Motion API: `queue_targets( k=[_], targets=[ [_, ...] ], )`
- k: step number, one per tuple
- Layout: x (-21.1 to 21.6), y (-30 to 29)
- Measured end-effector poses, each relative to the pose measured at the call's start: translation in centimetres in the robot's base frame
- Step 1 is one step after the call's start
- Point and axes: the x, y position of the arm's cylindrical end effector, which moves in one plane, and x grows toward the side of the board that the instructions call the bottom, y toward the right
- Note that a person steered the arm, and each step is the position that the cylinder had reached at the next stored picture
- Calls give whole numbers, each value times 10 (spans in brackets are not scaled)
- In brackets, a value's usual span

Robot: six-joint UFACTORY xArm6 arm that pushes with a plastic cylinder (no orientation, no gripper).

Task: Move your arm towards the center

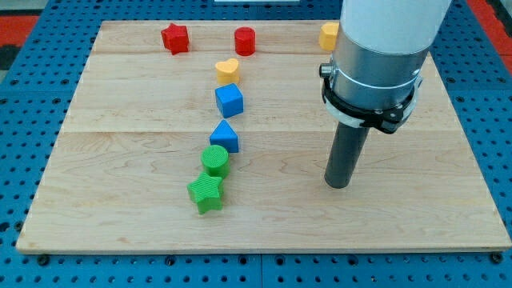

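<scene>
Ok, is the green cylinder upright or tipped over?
Upright. The green cylinder shows its flat round face on top, between the blue triangle and green star. My tip stands well to the view's right.

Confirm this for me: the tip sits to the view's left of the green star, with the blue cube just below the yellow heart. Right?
Not quite. In the camera view my tip sits to the view's right of the green star, apart from it. The blue cube is indeed just below the yellow heart.
</scene>
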Motion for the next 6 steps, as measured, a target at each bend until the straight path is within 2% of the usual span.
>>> queue_targets(
  k=[4, 5, 6],
  targets=[
    [-2, 0],
    [-33, -20],
    [-85, -42]
  ],
)
